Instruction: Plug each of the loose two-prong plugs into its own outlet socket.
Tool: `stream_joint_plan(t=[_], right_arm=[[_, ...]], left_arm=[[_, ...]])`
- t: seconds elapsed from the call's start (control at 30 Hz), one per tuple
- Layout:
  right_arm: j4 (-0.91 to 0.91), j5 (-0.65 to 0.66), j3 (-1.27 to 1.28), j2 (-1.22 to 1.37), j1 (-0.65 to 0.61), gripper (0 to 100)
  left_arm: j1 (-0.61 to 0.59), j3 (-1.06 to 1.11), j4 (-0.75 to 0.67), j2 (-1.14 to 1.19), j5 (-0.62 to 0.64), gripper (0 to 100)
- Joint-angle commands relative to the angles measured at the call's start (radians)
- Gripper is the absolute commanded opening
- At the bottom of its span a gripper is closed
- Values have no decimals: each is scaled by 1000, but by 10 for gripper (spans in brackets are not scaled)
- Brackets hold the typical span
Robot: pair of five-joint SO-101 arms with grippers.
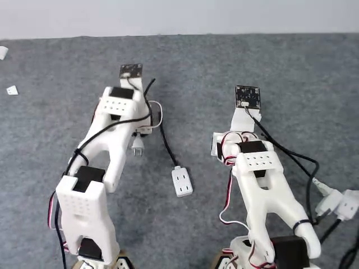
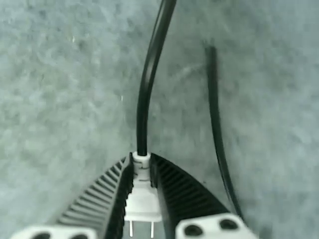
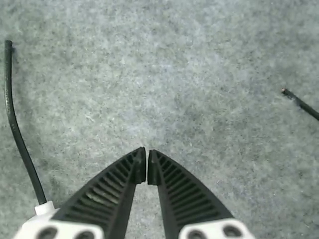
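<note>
My left gripper (image 2: 140, 158) is clamped on a white two-prong plug (image 2: 142, 199). The ribbed fingers (image 2: 174, 184) press its two sides and the prongs point back toward the wrist. Its black cord (image 2: 144, 89) runs straight out past the fingertips over the grey table (image 2: 60, 99). A second black cable (image 2: 217, 129) lies beside it, apart from the fingers.

From above, the left arm (image 1: 106, 151) is folded over the left half of the table, and a white plug end (image 1: 137, 144) pokes out at its side. I think that is the plug I'm holding, but the arm covers the fingers there.

The white socket block (image 1: 182, 182) lies flat near the middle of the table, between the two arms and apart from that plug end. Its black lead (image 1: 166, 143) runs toward the far edge alongside the left arm.

My right gripper (image 3: 147, 165) is pinched closed, tip against tip, over the grey surface, with a black wire (image 3: 15, 124) lying just beside it. The right arm (image 1: 263, 179) stands over the right half. By the right edge, toward the near corner, another white plug and a second white socket block lie side by side.
</note>
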Motion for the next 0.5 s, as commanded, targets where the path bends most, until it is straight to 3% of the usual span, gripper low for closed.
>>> stream_joint_plan(t=[0.0, 0.13, 0.33, 0.47], right_arm=[[-10, 14, -34, 1, -10, 12], [-10, 15, -34, 1, -10, 12], [-8, 15, -34, 1, -10, 12], [-8, 15, -34, 1, -10, 12]], left_arm=[[-23, 35, -104, -71, 48, 15], [-52, 50, -109, -63, 97, 45], [-69, 77, -100, -72, 112, 242], [-69, 41, -2, -72, 107, 254]])
